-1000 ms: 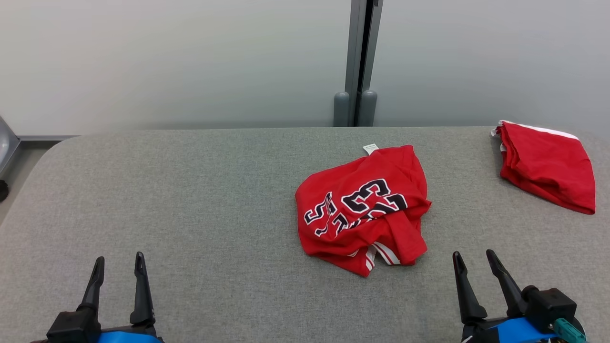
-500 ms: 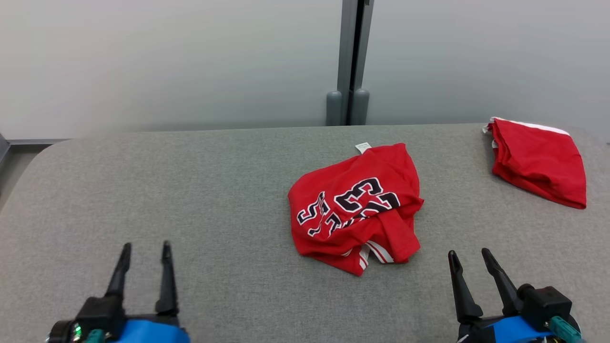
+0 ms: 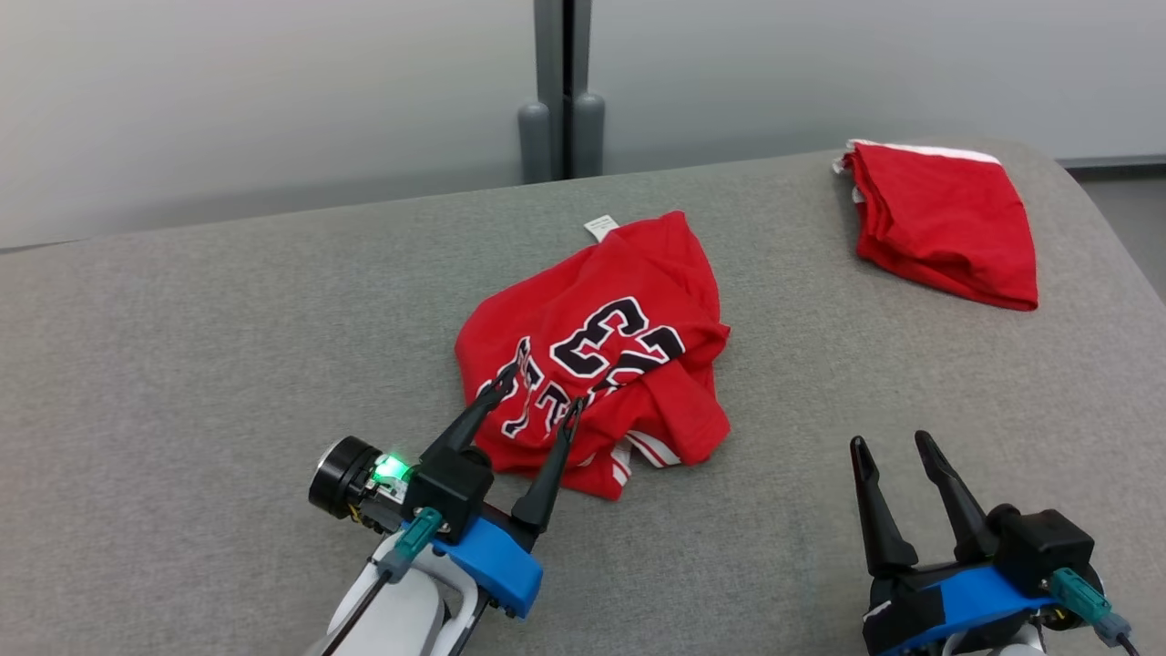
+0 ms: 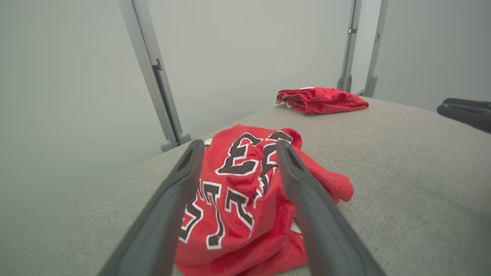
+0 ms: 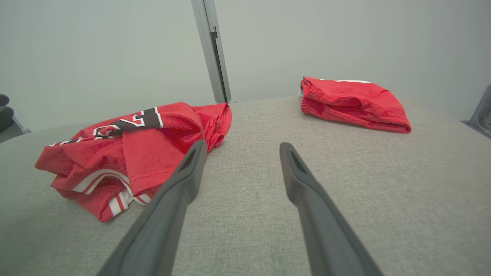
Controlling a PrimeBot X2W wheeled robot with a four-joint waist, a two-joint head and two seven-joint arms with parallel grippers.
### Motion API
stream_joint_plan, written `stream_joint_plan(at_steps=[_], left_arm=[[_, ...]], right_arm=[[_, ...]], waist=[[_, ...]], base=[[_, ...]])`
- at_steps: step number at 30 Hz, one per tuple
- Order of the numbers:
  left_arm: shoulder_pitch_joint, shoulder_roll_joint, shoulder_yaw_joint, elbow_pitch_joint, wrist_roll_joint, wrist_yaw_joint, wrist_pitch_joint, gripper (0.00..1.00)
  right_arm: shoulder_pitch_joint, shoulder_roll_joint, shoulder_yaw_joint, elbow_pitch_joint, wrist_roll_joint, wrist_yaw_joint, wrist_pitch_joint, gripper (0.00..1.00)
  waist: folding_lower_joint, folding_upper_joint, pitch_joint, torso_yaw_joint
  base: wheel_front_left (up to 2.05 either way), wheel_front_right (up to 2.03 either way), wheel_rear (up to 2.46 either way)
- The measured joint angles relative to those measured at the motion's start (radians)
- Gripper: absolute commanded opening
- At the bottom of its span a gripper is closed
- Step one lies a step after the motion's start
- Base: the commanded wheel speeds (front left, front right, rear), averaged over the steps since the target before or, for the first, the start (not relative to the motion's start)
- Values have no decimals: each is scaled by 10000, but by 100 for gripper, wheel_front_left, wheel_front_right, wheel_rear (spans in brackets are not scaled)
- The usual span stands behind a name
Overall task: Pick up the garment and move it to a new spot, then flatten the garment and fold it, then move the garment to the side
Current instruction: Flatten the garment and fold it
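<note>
The garment [image 3: 601,342] is a crumpled red jersey with black-and-white lettering, heaped in the middle of the grey padded table [image 3: 228,346]. My left gripper [image 3: 540,392] is open, its fingertips over the heap's near-left edge; whether they touch the cloth I cannot tell. In the left wrist view the garment [image 4: 238,191] lies between and beyond the spread fingers of the left gripper [image 4: 239,143]. My right gripper [image 3: 889,442] stands open over bare table, to the right of the heap and nearer me. In the right wrist view the right gripper [image 5: 242,145] has the garment [image 5: 126,142] to its left.
A second red garment [image 3: 943,223], folded, lies at the table's far right corner, also seen as the folded garment [image 4: 320,100] and the folded garment [image 5: 353,101]. A grey post [image 3: 556,91] stands behind the table against the pale wall. The table's rounded right edge [image 3: 1107,232] is close to the folded one.
The head camera has swung to the right, so the whole scene has shifted. My left arm has reached forward and rightward to the garment's near-left edge. The right gripper has stayed put, open.
</note>
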Motion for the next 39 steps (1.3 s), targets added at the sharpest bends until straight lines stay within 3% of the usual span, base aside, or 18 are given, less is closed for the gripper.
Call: stream_joint_plan(at_steps=[6,10,18,19,20,27,39], left_arm=[[-887,353,-1636,1858,-420,-2,2,100],[-1383,418,-2236,3039,-771,-2,0,100],[-2324,38,-3331,5204,-1616,-2,73,100],[-2400,0,-3461,5367,-1762,0,67,44],[-2445,-40,-3507,5482,-1891,0,58,0],[-2632,251,-3118,5037,-2422,23,15,0],[-1205,2968,-1523,2416,-2408,763,12,0]], right_arm=[[-152,0,-111,-69,173,0,0,100],[-250,-4,-111,-111,270,0,0,100],[-366,-2,-146,-148,339,0,0,100],[-366,-4,-167,-146,339,0,0,100],[-364,-4,-207,-142,339,0,0,100],[-293,-4,-441,-105,288,0,0,100],[-188,0,-389,-58,151,0,0,100]], waist=[[0,1,467,-657],[0,1,754,-1010],[-2,0,1021,-1363],[-2,0,1010,-1359],[-2,0,982,-1339],[-2,1,567,-654],[-3,0,174,574]], base=[[0,0,0],[0,0,0],[0,0,0],[0,0,0],[0,0,0],[0,0,0],[0,0,0]])
